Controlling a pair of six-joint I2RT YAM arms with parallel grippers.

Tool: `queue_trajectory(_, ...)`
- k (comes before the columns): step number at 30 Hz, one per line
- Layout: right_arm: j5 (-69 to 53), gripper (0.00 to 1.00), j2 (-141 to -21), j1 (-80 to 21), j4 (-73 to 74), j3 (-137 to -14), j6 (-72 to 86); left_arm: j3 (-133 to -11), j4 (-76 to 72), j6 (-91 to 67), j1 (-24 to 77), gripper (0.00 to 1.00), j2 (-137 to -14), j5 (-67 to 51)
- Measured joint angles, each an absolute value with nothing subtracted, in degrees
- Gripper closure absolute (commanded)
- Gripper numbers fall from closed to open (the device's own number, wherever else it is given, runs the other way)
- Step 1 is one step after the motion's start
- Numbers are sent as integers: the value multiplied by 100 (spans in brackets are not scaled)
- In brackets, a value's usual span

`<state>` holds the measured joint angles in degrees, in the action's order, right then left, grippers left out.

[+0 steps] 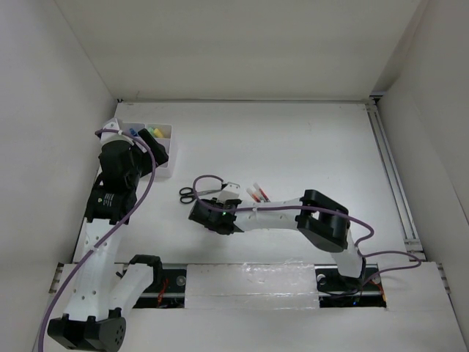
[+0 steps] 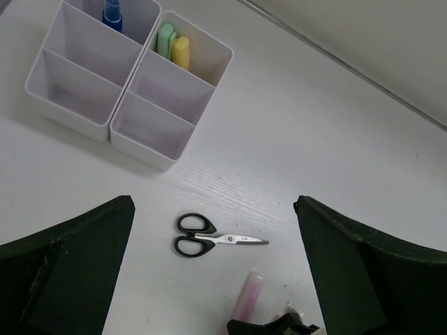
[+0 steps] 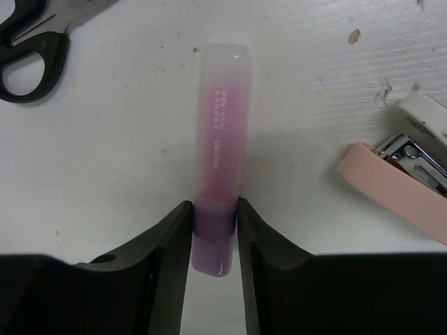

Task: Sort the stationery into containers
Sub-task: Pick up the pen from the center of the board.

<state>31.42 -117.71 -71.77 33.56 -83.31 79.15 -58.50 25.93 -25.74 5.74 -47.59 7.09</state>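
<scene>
Right wrist view: right gripper (image 3: pixel 214 230) pinches the pink highlighter (image 3: pixel 218 139) beside the scissors (image 3: pixel 31 42), left gripper (image 1: pixel 150 149) gapes wide; next, I reckon, a lift to the box (image 2: pixel 145 150).

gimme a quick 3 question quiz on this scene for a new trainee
1. True or false: the scissors lie inside the organizer box.
2. What sits between the fingers of the right end effector? A) a ruler B) the pink highlighter C) a paintbrush
3. Which two items share one compartment of the box?

Key
1. False: they lie on the table, outside the box.
2. B
3. The green highlighter and the yellow highlighter.
</scene>
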Motion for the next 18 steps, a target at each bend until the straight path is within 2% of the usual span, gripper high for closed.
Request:
queue_trajectory(1,3116,69,-11775,-7177,3304,-8331,7909,-5850,2593,-2574,574,0,-4759,707)
queue_trajectory(3,3061,83,-11778,-7177,3188,-8296,7874,-5850,2593,-2574,574,0,-4759,705)
queue_trajectory(4,3052,98,-11778,-7177,3107,-8276,7865,-5850,2593,-2574,574,0,-4759,703)
queue_trajectory(5,3041,100,-11775,-7177,3076,-8265,7861,-5850,2593,-2574,576,0,-4759,694)
queue_trajectory(11,3022,100,-11662,-7177,2906,-8086,7725,-5743,2532,-2571,574,0,-4740,447)
queue_trajectory(18,3131,100,-10326,-7251,2198,-6549,6372,-5146,2320,-2578,574,0,-4692,-882)
